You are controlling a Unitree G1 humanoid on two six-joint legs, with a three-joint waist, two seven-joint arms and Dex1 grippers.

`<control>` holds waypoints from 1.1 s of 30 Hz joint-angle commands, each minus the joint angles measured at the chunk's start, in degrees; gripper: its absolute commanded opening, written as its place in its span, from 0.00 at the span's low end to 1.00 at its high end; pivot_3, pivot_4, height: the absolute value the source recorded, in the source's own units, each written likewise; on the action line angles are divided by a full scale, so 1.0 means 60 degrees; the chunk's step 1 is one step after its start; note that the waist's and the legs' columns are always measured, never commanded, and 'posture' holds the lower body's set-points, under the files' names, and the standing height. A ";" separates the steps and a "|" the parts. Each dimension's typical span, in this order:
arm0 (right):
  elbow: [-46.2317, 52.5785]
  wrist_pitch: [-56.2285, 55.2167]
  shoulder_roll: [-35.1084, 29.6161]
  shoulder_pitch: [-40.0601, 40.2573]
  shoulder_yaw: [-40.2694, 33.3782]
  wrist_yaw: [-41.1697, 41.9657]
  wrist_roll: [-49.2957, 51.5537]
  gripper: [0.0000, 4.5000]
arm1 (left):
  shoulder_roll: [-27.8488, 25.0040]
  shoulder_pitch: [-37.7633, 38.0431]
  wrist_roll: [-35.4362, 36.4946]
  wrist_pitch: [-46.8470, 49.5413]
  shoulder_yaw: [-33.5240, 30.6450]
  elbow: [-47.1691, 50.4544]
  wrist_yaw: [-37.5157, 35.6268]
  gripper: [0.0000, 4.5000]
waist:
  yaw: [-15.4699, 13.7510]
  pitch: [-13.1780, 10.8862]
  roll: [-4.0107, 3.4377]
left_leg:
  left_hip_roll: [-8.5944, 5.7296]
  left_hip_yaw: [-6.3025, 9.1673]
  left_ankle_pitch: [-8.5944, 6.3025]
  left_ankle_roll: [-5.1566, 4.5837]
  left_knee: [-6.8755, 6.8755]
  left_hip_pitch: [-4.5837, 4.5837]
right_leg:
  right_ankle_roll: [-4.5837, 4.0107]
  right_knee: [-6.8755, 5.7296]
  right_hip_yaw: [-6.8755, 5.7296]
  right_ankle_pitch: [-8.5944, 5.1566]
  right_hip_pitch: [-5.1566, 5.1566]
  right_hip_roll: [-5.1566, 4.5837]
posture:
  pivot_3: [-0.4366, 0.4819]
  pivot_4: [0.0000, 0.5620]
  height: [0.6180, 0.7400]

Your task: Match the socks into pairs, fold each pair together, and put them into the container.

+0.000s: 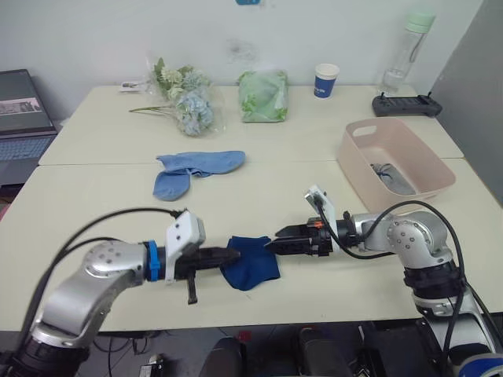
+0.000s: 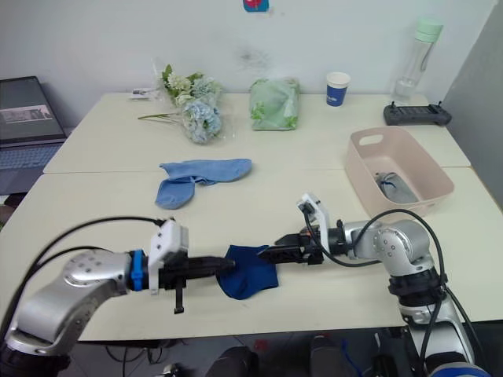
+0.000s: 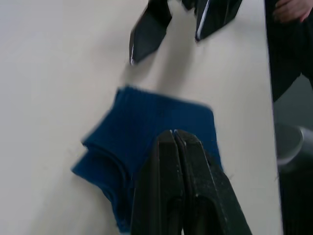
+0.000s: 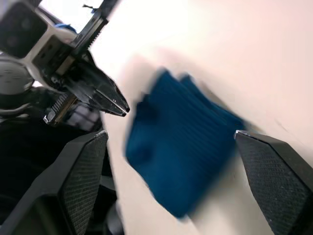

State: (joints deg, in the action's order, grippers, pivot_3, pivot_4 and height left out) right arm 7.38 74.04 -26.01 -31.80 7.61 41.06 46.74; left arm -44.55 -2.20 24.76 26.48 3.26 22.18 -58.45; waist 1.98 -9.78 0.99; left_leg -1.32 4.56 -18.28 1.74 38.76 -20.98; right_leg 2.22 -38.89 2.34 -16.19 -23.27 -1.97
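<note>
Grey fabric sock pair (image 1: 391, 179) already lying inside pale pink rectangular plastic tub (image 1: 431, 185), right of frame: one pair done.

Folded dark navy sock bundle (image 1: 250, 262) on cream table (image 1: 94, 212), lower centre.

Left gripper (image 1: 233, 254) pressed together at bundle's edge (pinching cloth or merely touching, cannot tell).

Right gripper (image 4: 171, 147) spread wide, just beside bundle.

Two light blue ankle socks (image 1: 192, 169) loose, upper left of centre: unfolded, still to do.

A pale cream tabletop (image 1: 94, 212), made of sections joined by seams, stands against a plain white wall (image 1: 94, 39). An open laptop (image 1: 23, 118) sits at its far left.
</note>
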 commanded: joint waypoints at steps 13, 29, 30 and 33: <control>-0.0415 0.0375 0.0642 0.0172 0.0507 -0.0121 -0.0390 0.99 | 0.0574 0.0598 -0.1738 -0.1896 0.0733 -0.1909 0.0570 0.00 | 0.0000 0.0020 0.0000 | 0.0006 0.0016 0.0000 0.0000 -0.0006 0.0010 | 0.0000 0.0002 0.0004 0.0000 0.0011 -0.0002 | 0.48 0.27 1.00; -0.2445 0.0945 0.3105 -0.0469 0.0422 -0.0578 -0.0686 0.99 | 0.0681 0.0734 -0.1126 -0.1986 0.0151 -0.1376 0.0525 0.00 | 0.0155 0.0061 -0.0013 | 0.0009 0.0022 0.0000 0.0000 -0.0016 0.0019 | 0.0000 -0.0001 0.0007 0.0000 0.0009 0.0002 | 0.48 0.27 1.00; -0.2474 0.0894 0.3102 -0.0487 0.0458 -0.0534 -0.0717 0.99 | 0.0673 0.0735 -0.1077 -0.1964 0.0124 -0.1311 0.0515 0.00 | 0.0159 0.0060 -0.0013 | 0.0010 0.0022 0.0000 0.0000 -0.0016 0.0019 | 0.0000 -0.0001 0.0007 0.0000 0.0009 0.0002 | 0.48 0.27 1.00; -0.2603 0.0697 0.3132 -0.0521 0.0515 -0.0525 -0.0865 0.90 | 0.0729 0.0701 -0.0944 -0.1890 0.0007 -0.1194 0.0569 0.00 | 0.0175 0.0060 -0.0014 | 0.0009 0.0024 0.0000 -0.0001 -0.0017 0.0019 | 0.0000 -0.0001 0.0006 0.0000 0.0009 0.0002 | 0.48 0.27 1.00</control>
State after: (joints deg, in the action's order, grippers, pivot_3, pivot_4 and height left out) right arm -7.37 78.72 -7.59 -34.88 9.44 38.18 42.59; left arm -40.24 1.61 18.47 14.57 4.28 13.98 -55.25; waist 3.03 -9.42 0.91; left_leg -1.26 4.70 -18.28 1.74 38.66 -20.86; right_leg 2.22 -38.90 2.38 -16.19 -23.21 -1.96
